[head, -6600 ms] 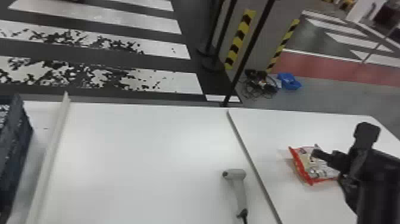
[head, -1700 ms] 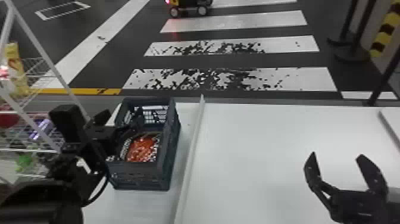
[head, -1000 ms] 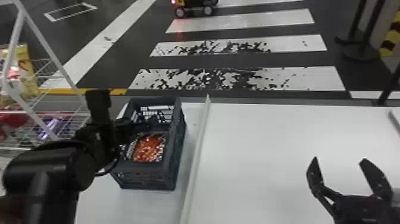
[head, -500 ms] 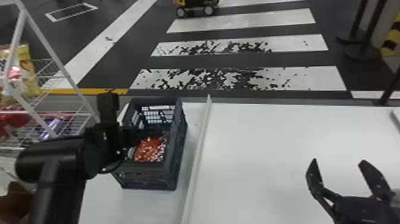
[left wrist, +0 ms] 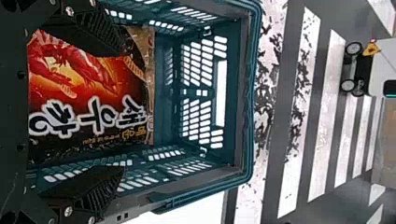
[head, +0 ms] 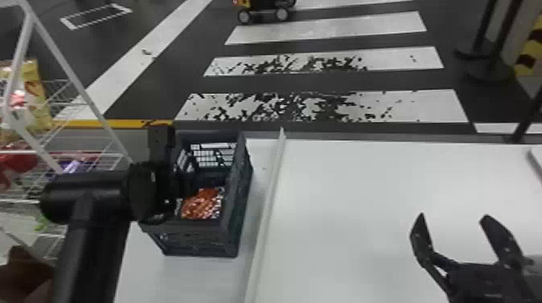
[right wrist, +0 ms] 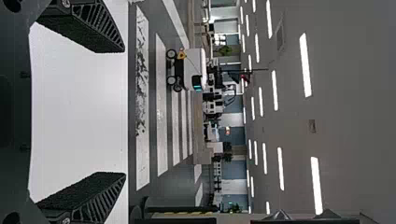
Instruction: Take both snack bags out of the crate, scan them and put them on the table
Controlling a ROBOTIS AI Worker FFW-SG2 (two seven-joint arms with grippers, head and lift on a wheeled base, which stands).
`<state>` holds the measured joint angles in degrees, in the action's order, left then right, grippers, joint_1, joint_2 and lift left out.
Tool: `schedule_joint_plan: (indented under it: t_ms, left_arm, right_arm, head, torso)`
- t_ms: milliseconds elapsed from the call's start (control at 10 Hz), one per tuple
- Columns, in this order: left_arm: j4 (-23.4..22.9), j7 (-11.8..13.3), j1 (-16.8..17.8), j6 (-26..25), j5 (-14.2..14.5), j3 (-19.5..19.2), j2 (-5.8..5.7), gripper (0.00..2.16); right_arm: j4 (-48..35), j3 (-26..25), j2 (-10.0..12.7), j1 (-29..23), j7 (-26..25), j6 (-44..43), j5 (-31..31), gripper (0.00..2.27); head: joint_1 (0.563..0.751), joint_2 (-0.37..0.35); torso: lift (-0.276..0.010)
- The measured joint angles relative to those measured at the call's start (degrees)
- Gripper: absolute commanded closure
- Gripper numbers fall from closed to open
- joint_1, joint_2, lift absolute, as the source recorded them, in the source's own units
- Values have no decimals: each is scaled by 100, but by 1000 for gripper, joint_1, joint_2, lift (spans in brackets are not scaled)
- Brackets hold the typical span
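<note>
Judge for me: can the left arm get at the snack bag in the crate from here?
Probably yes: the left gripper is open at the crate, and nothing covers the snack bag between its fingers. The crate's side walls may leave little room.

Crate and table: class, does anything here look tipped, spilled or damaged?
Nothing is tipped or spilled: the crate stands upright on the table, with a red snack bag inside. On the floor beyond, two white stripes look odd, blotched with dark patches, perhaps worn.

The white table [head: 375, 193] bears the dark crate [head: 193, 237] and, beside it, a long pale strip [head: 267, 213].
</note>
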<state>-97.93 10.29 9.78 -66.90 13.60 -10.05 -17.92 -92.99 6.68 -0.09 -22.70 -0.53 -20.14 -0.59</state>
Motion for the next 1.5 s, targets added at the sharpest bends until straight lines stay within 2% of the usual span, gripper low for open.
schedule_joint_plan:
  t_ms: [300, 500, 800, 1200, 1300, 1400, 1500]
  left_arm:
    - [564, 6, 337, -142, -191, 234, -29, 144]
    - [963, 103, 531, -143, -359, 387, -31, 144]
    - [1491, 306, 728, -144, -725, 465, 87, 147]
    - [2097, 414, 924, -114, -951, 569, 105, 151]
    - [2241, 457, 976, -107, -975, 586, 105, 235]
    - [2371, 532, 1033, -89, -1012, 592, 105, 488]
    - [2515, 654, 1095, -30, -1115, 592, 105, 1011]
  right_arm:
    - [9, 4, 0, 25, 0, 51, -17, 43]
    - [9, 9, 0, 28, 0, 82, -16, 43]
    - [9, 21, 0, 29, 0, 112, -25, 43]
    - [24, 41, 0, 61, 0, 165, -29, 43]
    - [26, 43, 0, 68, 0, 190, -29, 43]
    - [35, 45, 0, 74, 0, 202, -32, 43]
    - [63, 54, 0, 87, 0, 214, -44, 43]
  head:
    - [695, 233]
    - [695, 234]
    - [695, 235]
    - [695, 245]
    - [695, 246]
    - [695, 246]
    - [695, 248]
  torso:
    - [-91]
    - [-91]
    - [-91]
    - [-91]
    - [-91]
    - [-91]
    - [-91]
